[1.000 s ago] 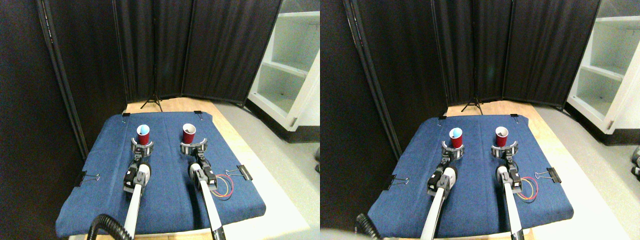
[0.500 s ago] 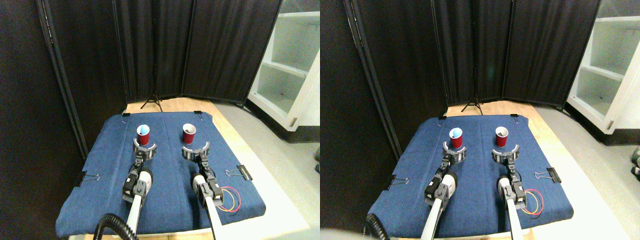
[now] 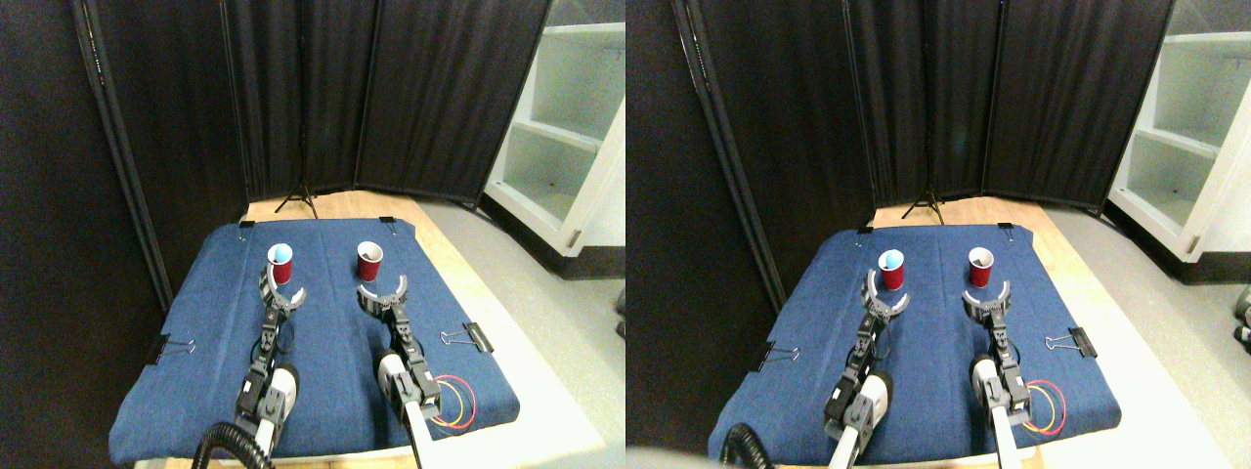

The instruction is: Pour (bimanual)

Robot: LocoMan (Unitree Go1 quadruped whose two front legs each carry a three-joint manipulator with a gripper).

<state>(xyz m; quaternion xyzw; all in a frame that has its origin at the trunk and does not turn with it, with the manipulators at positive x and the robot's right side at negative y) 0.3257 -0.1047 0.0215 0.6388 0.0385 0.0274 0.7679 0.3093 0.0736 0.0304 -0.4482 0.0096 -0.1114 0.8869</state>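
While both cups [image 3: 280, 264] stand upright on the table [image 3: 323, 371], the left gripper [image 3: 281, 294] and right gripper [image 3: 382, 293] sit just short, fingers spread, empty; grasping and pouring remain.

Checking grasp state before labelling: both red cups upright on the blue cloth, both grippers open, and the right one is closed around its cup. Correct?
Not quite. In the stereo pair view the right gripper is open and short of the right red plastic cup, not around it. The rest holds: the left red plastic cup is upright too, on the blue cloth, and the left gripper is open.
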